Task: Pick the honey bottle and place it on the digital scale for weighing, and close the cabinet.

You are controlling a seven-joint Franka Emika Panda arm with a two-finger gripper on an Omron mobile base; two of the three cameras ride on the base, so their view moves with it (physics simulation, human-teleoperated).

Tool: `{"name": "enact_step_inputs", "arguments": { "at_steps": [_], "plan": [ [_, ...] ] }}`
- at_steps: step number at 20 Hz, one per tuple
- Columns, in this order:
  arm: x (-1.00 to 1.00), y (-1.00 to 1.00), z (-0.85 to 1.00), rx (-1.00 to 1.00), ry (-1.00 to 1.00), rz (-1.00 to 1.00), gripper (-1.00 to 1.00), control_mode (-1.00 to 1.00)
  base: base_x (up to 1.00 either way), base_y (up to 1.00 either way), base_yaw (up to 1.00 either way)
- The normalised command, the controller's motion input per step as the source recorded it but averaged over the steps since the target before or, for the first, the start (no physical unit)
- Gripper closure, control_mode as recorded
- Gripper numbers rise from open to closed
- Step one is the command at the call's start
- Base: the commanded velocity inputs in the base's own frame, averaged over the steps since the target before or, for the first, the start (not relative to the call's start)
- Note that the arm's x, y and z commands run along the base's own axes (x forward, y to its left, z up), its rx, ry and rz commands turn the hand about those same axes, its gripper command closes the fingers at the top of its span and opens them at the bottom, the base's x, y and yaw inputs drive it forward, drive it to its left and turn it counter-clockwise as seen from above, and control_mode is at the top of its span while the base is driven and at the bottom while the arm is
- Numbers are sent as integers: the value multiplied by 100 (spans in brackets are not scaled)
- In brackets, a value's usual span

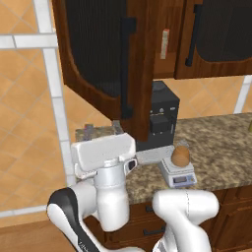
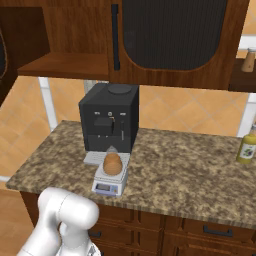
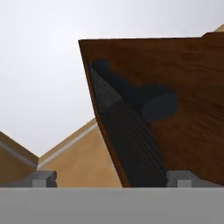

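The amber honey bottle [image 1: 180,155] [image 2: 113,163] stands upright on the silver digital scale [image 1: 177,173] [image 2: 110,182] on the counter, in front of the coffee machine. The dark brown cabinet's left door [image 1: 98,44] hangs wide open, with its black bar handle [image 1: 127,69] facing out; the right door [image 1: 221,34] [image 2: 170,35] is shut. My gripper [image 1: 103,129] [image 3: 113,179] is open and empty, pointing up just below the open door's lower edge. In the hand view the door [image 3: 175,109] and its handle [image 3: 144,98] loom close above the fingertips [image 3: 41,178].
A big black coffee machine [image 1: 162,115] [image 2: 110,117] stands behind the scale. A thin beige-and-red box [image 1: 165,43] sits inside the open cabinet. A yellow-green bottle [image 2: 246,145] stands at the counter's right end. Low drawers [image 2: 200,230] run under the granite counter [image 2: 180,170].
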Motion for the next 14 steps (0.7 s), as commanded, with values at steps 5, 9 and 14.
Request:
{"name": "enact_step_inputs", "arguments": {
  "at_steps": [5,9,14],
  "plan": [
    [-3,-100,70,26,0,0,-100,-100,0,0,0],
    [-1,-100,79,25,0,0,-100,-100,0,0,0],
    [12,-94,58,24,4,0,-100,-100,0,0,0]
  ]
}}
